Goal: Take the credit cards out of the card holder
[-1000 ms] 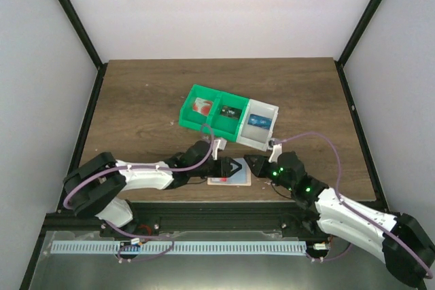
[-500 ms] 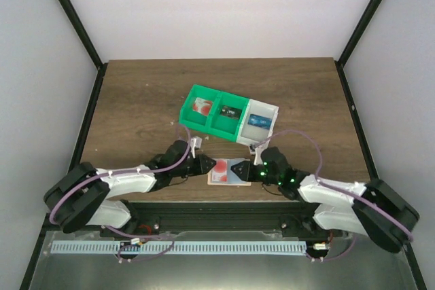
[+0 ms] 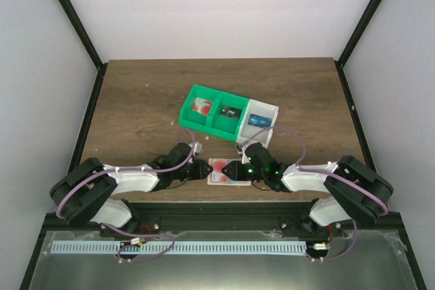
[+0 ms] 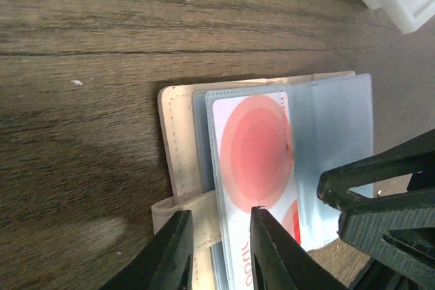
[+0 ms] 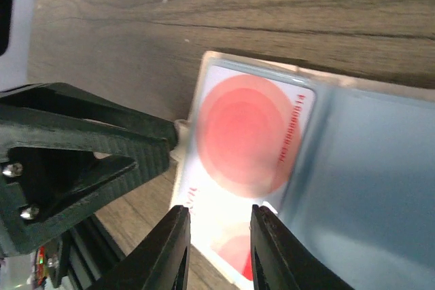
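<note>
"Card holder (image 4: pixel 333 127), position?"

"Open flat at the near edge of the table (image 3: pixel 149 100), midway between the two arms. Its opened length runs left to right. The right panel is pale blue, and the left panel carries a card (image 4: pixel 255 147) with red discs."

"Long axis of the card?"

"Near to far, across the holder's length. Its near end stops short of the holder's near edge."

"And the left claw (image 4: pixel 219 210)?"

"At the card's left edge, about midway along it, jaws a narrow gap apart. One finger is over the tan edge, the other over the card. Nothing visibly clamped."

"The right claw (image 5: pixel 217 207)?"

"It reaches in from the right, jaws likewise narrowly apart, both tips by the middle of the card's right side. It holds nothing I can see. Both claws are equally close to the card."

"So the pull?"

"Judgement: toward the near edge, along the card's long axis, with one claw pinning the holder."
</note>
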